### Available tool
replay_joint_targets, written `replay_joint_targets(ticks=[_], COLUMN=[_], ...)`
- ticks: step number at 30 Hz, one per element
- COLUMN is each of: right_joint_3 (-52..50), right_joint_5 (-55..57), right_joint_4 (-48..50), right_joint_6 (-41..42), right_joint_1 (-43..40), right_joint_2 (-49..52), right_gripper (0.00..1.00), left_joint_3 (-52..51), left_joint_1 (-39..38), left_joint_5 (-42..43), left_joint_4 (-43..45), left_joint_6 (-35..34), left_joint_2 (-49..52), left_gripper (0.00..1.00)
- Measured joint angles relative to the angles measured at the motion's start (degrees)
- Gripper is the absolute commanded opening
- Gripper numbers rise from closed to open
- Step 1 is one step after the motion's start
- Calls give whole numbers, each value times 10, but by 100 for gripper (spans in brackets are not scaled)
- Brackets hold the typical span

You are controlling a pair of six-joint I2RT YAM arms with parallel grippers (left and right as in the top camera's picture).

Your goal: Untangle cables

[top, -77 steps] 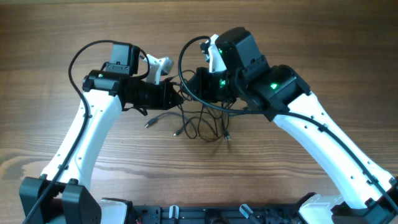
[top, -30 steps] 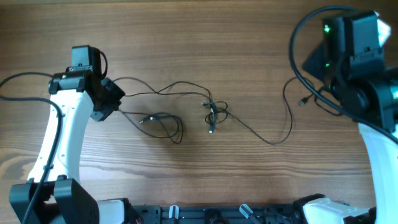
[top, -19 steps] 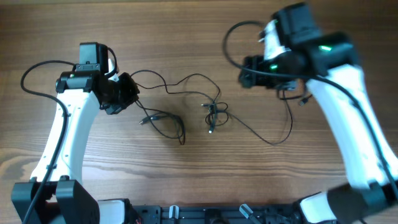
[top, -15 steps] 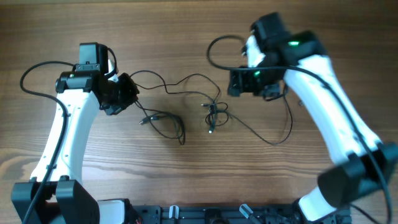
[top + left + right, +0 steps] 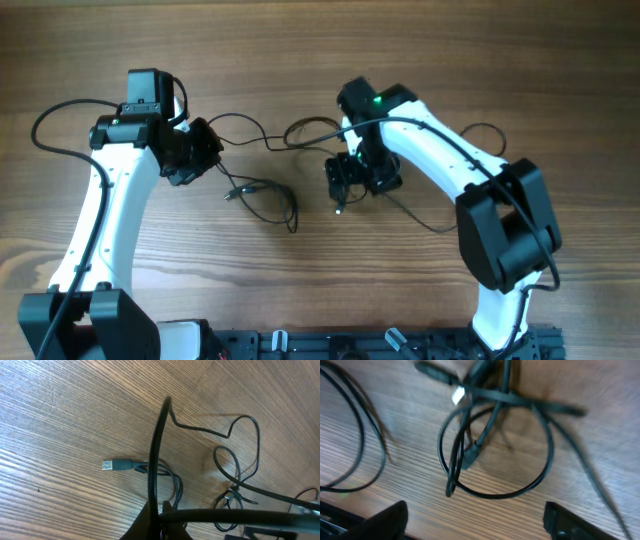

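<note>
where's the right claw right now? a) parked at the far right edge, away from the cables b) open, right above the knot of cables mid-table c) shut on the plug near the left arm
b: the right claw hangs over the knot of cables in the middle of the table, and its wrist view shows its fingers spread wide, with the loop lying between them.

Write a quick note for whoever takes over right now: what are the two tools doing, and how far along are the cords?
Left tool: shut on a cable.
Right tool: open, empty, hovering over the knot.
The rest lie across the middle of the table; a loose loop lies by the left tool.
Done: cords drawn out.
Left: knot not yet undone.
</note>
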Motion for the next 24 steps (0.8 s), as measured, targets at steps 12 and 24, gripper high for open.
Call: replay_joint_targets(ticks=[12, 24], right_joint_3=[-59, -89], right_joint_5=[38, 51], right_joint_4=[90, 90], right_joint_6=[131, 173], right_joint_1=[3, 2], right_joint_2=[1, 1], right_gripper=[58, 4], left_joint_3=[0, 0], left_joint_1=[0, 0], left_joint_5=[-2, -2], left_joint_4=[0, -2], left_joint_6=[0, 0], left_joint_2=[0, 0], left_gripper=[7, 4])
